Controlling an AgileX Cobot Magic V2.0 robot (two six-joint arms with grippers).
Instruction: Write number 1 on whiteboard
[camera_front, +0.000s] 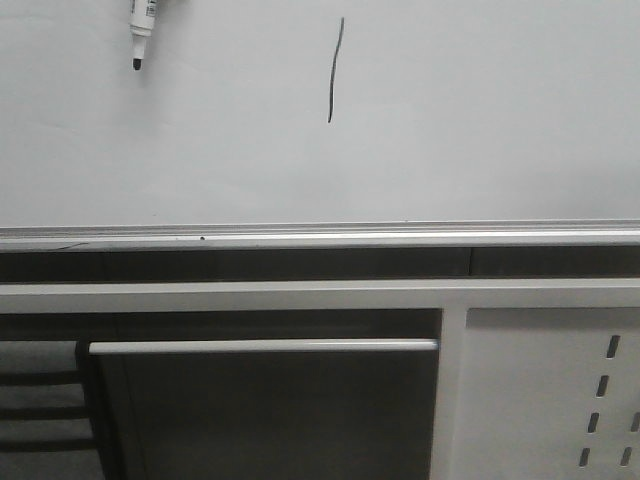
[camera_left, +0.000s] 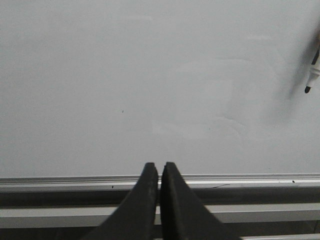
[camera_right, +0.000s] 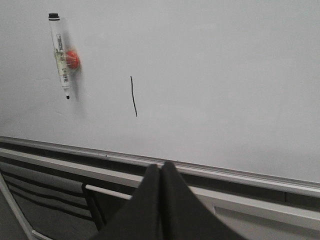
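The whiteboard (camera_front: 480, 120) is a large pale grey-white board with a silver rail (camera_front: 320, 238) along its lower edge. The number 1 (camera_front: 335, 70) is a thin dark, slightly curved stroke on it; it also shows in the right wrist view (camera_right: 133, 96). A white black-tipped marker pen (camera_front: 143, 30) hangs on the board to the stroke's left, held by a red clip (camera_right: 72, 58); its tip shows in the left wrist view (camera_left: 311, 80). My left gripper (camera_left: 159, 167) is shut and empty, near the rail. My right gripper (camera_right: 161, 166) is shut and empty, below the stroke.
Below the rail runs a dark gap and a white frame bar (camera_front: 320, 295). A dark recess with a white handle bar (camera_front: 262, 346) lies lower left. A white slotted metal panel (camera_front: 560, 400) stands lower right.
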